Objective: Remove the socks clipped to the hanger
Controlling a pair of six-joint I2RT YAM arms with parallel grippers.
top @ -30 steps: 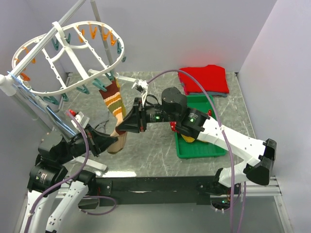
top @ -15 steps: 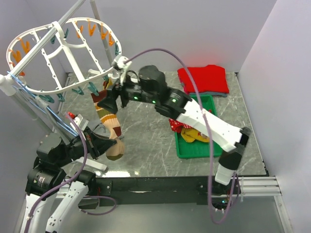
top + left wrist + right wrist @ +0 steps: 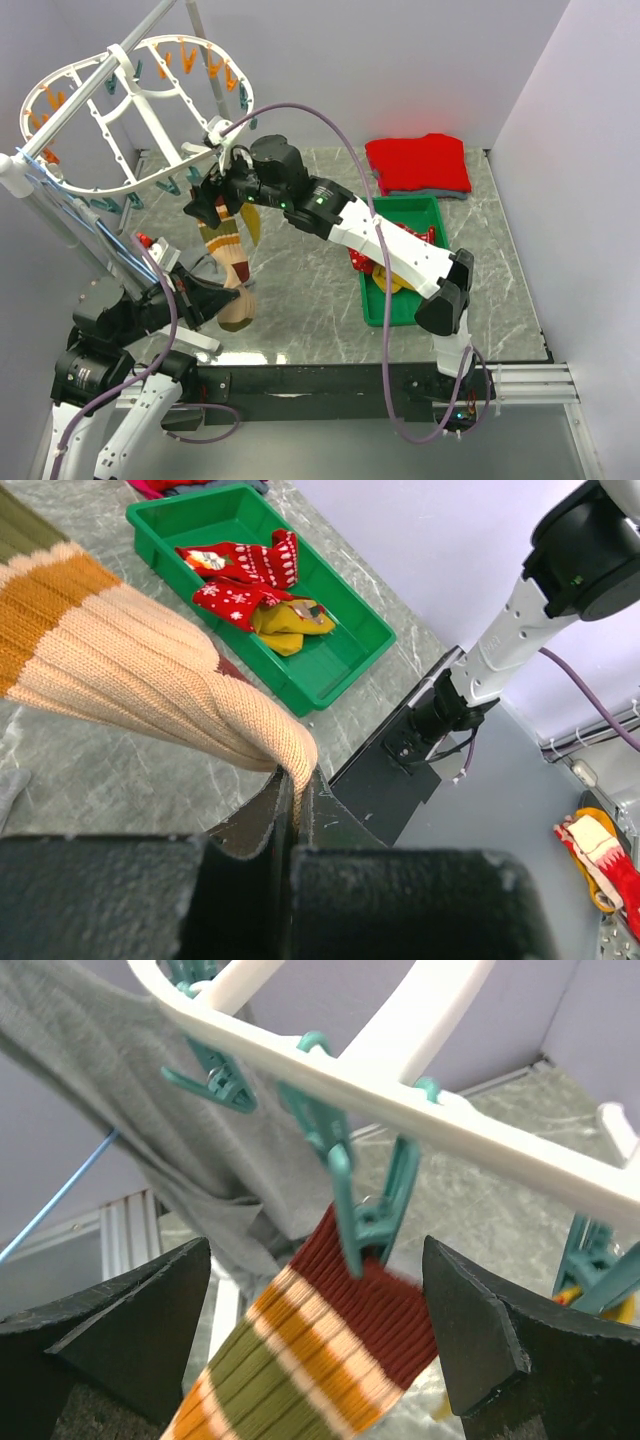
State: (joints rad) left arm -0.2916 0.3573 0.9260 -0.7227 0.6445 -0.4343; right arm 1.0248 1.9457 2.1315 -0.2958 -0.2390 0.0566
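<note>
- The striped sock (image 3: 228, 250), banded in maroon, orange, olive and cream, is hanging by its cuff from a teal clip (image 3: 350, 1200) on the near rim of the white hanger (image 3: 155, 125).
- The right gripper (image 3: 315, 1290) is reaching up under that rim with its fingers spread wide, and the clip and the sock's cuff are sitting in the gap between them.
- The left gripper (image 3: 295, 810) is pinching the sock's cream toe end tight between its black fingers, well above the table (image 3: 310, 290).
- The sock is stretching between the clip above and that grip below.
- Off to the right, a green tray (image 3: 335, 665) is holding red socks with white patterns (image 3: 245, 570) and a mustard-yellow sock (image 3: 285, 630).
- A folded red garment (image 3: 420, 162) is lying just behind the tray.
</note>
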